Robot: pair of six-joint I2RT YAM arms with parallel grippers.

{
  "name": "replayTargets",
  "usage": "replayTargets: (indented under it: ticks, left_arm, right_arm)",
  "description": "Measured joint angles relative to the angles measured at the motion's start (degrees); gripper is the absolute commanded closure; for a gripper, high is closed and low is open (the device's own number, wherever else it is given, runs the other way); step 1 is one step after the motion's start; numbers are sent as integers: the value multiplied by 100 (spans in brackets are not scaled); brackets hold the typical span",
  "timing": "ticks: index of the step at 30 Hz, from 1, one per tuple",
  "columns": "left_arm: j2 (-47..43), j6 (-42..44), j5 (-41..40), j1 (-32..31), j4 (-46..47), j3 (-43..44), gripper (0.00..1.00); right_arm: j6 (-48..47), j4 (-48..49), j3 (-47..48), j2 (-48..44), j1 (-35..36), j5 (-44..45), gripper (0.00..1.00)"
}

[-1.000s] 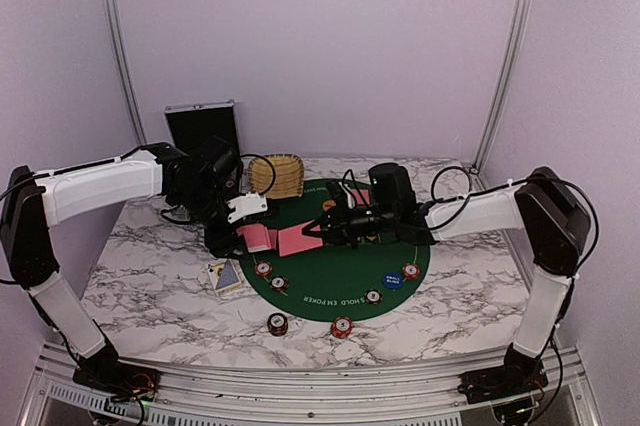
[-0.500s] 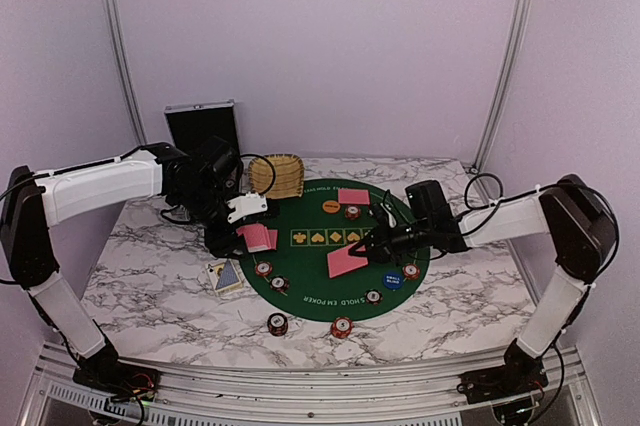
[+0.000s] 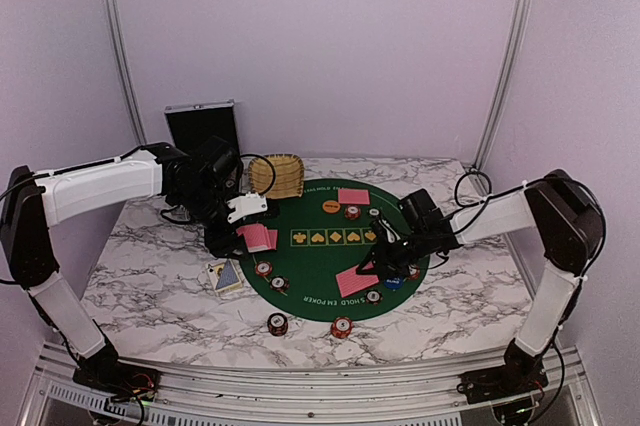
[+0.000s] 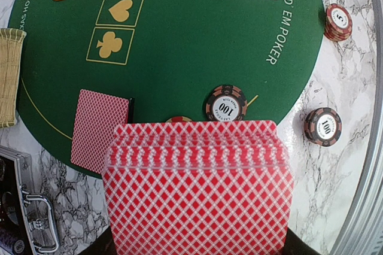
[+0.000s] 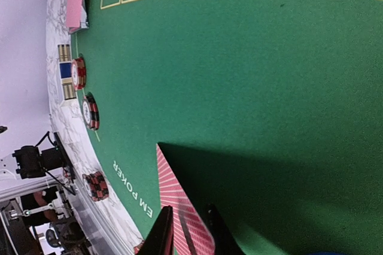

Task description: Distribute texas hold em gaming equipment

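Straddling the end of a red-backed card (image 5: 179,204), the right gripper (image 3: 380,267) stands barely parted, grip unclear; the card's long axis points straight out from its fingertips over the mat (image 5: 269,87). The left gripper (image 3: 243,234) clamps the deck (image 4: 197,189).

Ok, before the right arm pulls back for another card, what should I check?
1. Grip of the left end effector on the deck of cards: ok, holding.
2. Position of the dealt card, on the green mat's near side: ok.
3. Release by the right end effector: cannot tell.
4. Gap between dealt card and nearby poker chip: cannot tell.
5. Placement of the far card on the mat: ok.
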Motion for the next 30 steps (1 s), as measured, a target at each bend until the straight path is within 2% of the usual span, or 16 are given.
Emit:
replayTargets:
  ticks: [3, 8, 16, 22, 30]
  left_arm:
    - [0, 0, 0, 0, 0, 0, 83]
    - [0, 2, 2, 0, -2, 0, 83]
    - [0, 4, 2, 0, -7, 0, 83]
    - [0, 4, 2, 0, -9, 0, 83]
    - [-11, 2, 2, 0, -11, 0, 84]
  right_arm:
    - [-249, -323, 184, 42, 0, 227, 70]
    - [-625, -791, 411, 39, 0, 601, 63]
    - [-957, -1386, 603, -74, 4, 1158, 58]
    - [-999, -1582, 756, -238, 4, 1401, 44]
    - [-787, -1456, 990, -614, 114, 1375, 18]
